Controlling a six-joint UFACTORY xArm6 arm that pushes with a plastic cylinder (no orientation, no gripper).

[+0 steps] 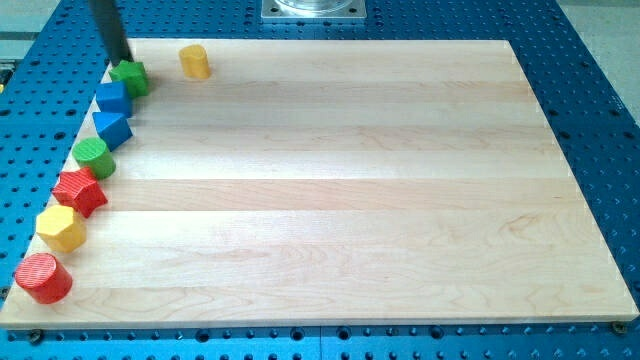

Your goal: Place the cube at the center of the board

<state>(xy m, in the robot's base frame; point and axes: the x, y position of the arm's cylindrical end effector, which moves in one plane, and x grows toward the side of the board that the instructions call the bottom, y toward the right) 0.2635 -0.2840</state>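
**Cube sits just below my tip, far from the middle**

Nearest the view's bottom lies the wooden board (pixel 330 180). Up its left edge, the blue cube (pixel 113 97) sits just below the green block (pixel 130 77). My tip (pixel 126 62) shows at that green block's top-left, holding nothing. The cube lies down-left of the tip.

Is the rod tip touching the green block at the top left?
Cannot tell. In the camera view my tip meets the green block at its upper edge, with no gap or contact plainly visible.
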